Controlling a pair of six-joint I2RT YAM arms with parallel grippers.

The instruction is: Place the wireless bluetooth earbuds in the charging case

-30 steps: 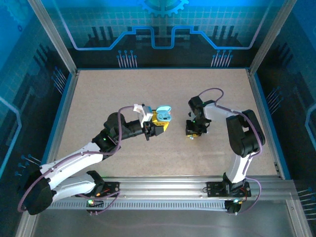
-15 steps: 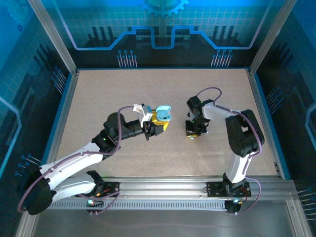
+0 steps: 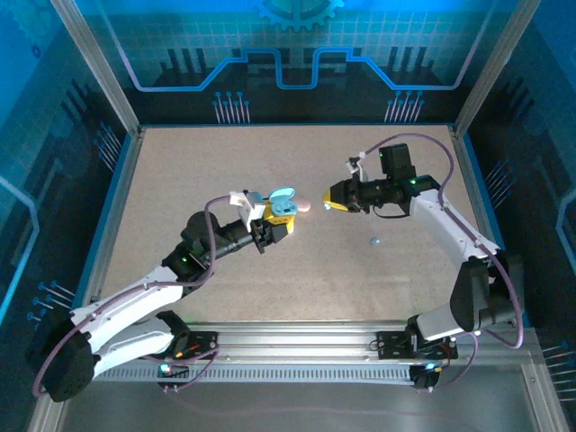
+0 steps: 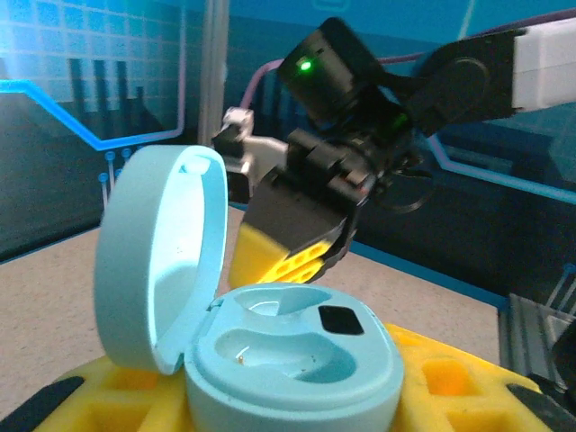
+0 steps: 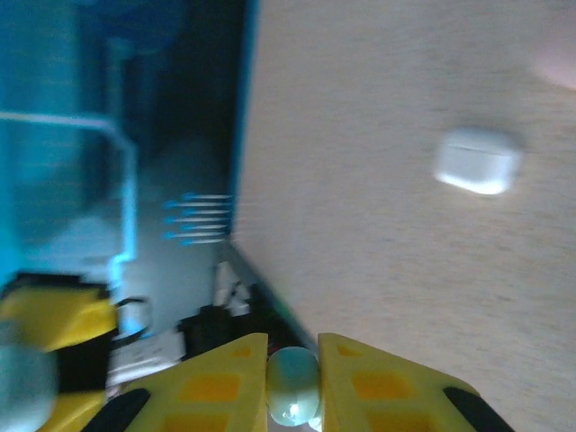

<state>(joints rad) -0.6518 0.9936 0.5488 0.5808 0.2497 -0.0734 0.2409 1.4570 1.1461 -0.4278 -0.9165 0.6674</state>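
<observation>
- Earbud [image 5: 292,389], a pale bluish pebble, is sitting pinched between the yellow fingertips of the right gripper [image 3: 335,201]. The gripper is gripping it at the very tips and holding it in the air above the table [image 3: 198,171].
- Left gripper [image 3: 276,216] is clamping the pale teal charging case [image 4: 292,355] by its base and offering it up with the lid [image 4: 157,261] standing open. The near well is looking empty. Whether the far one is empty, I cannot tell.
- Right gripper is hanging just beside the case, near it but not touching, with its tips pointing towards the open wells.
- Second earbud [image 3: 373,241] is lying loose on the table, well apart from the held case and on the right arm's side. A shut white case [image 5: 477,162] is also lying on the table.
- Handling, as a judgement: the earbud is looking featherlight, hard, glossy and rounded, so it is likely to slip or squirt out if squeezed off-centre. Holding it lightly across its widest middle is seeming safest, leaving its underside free to drop into the well.
- The case is looking like a stiff, light shell, with the hinged lid probably its weakest part. Gripping it by the base is keeping the lid and wells clear.
</observation>
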